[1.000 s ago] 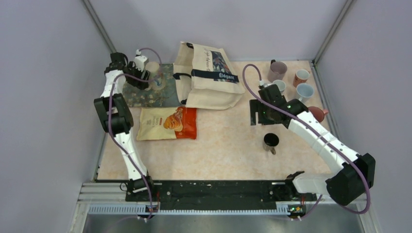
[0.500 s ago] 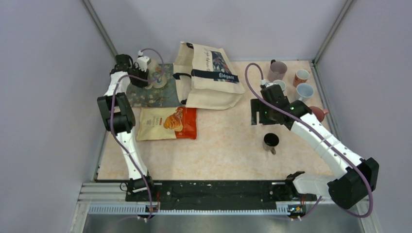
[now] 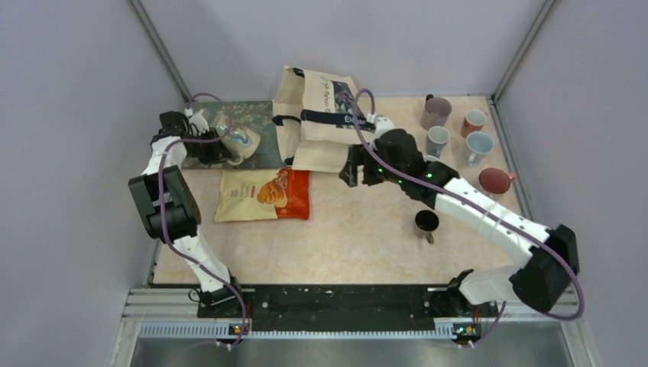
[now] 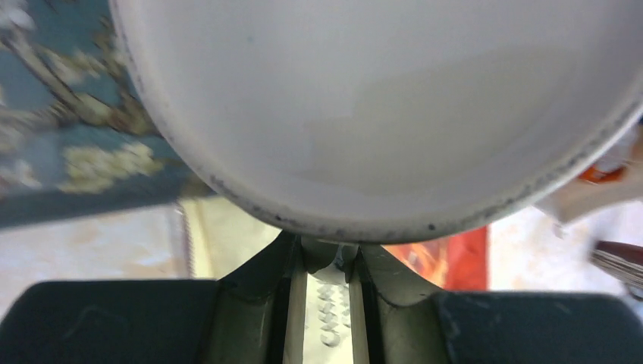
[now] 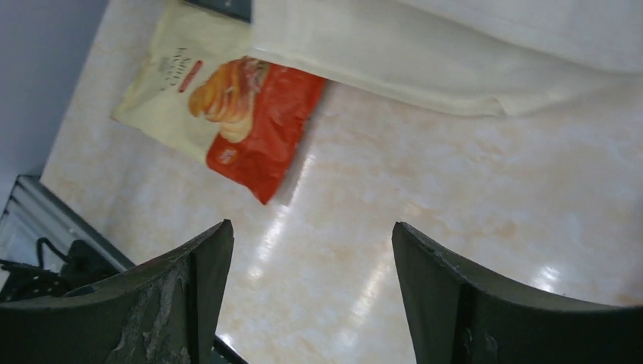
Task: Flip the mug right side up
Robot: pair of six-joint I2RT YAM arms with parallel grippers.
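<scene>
Your left gripper (image 4: 326, 254) pinches only the handle of the mug (image 4: 379, 114) over the mat (image 3: 256, 118) at far left, so it may slip in turning; the right gripper (image 5: 311, 239) has fingers apart, empty.

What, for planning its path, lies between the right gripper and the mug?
In the top view, the cream tote bag, then patterned cloth by the mug.

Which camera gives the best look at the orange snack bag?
The top view: the whole snack bag lies flat and unobstructed. The right wrist view shows it too, slanted; the left wrist view catches only blurred cream and red parts of it past the mug.
</scene>
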